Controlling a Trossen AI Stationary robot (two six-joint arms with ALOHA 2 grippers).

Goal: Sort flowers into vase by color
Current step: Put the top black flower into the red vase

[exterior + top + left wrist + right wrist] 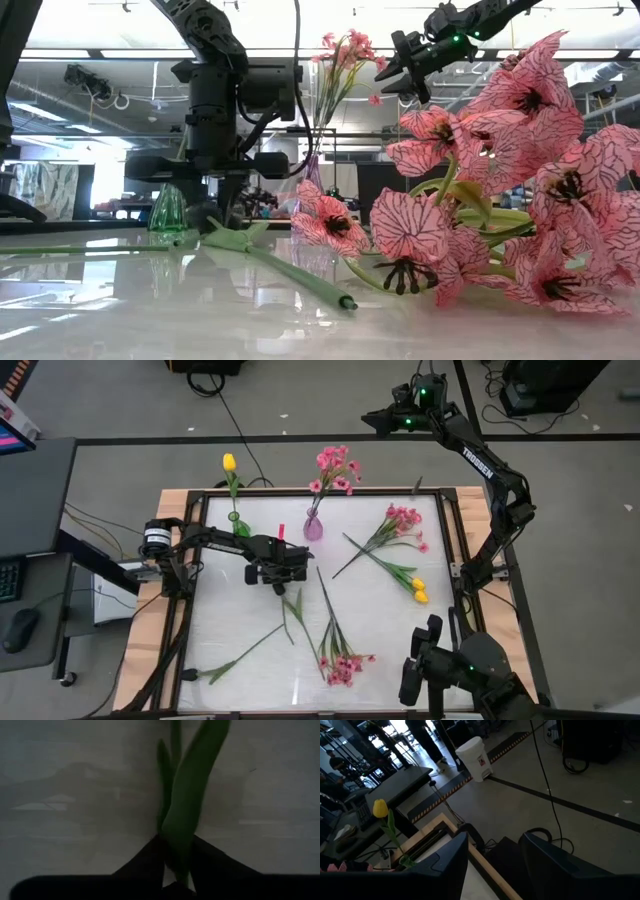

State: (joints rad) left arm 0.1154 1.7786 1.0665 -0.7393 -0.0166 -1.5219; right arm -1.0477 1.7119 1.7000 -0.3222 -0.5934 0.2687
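We see a grey floor (300, 410) with black cables (215, 390), a white bin with a lid (475, 757), and bright ceiling lights (100, 20).

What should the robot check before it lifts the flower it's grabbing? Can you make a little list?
1. Left gripper around a stem: ok. The left wrist view shows its fingers closed on a green stem.
2. Which colour flower this stem has: cannot tell; no blossom shows by the fingers.
3. Green vase upright with a yellow tulip: ok.
4. Purple vase upright with pink flowers: ok.
5. Right gripper out of the way: ok, raised beyond the table's far edge, fingers open and empty.
6. Other stems near the grip: not ok; one long stem lies close by.
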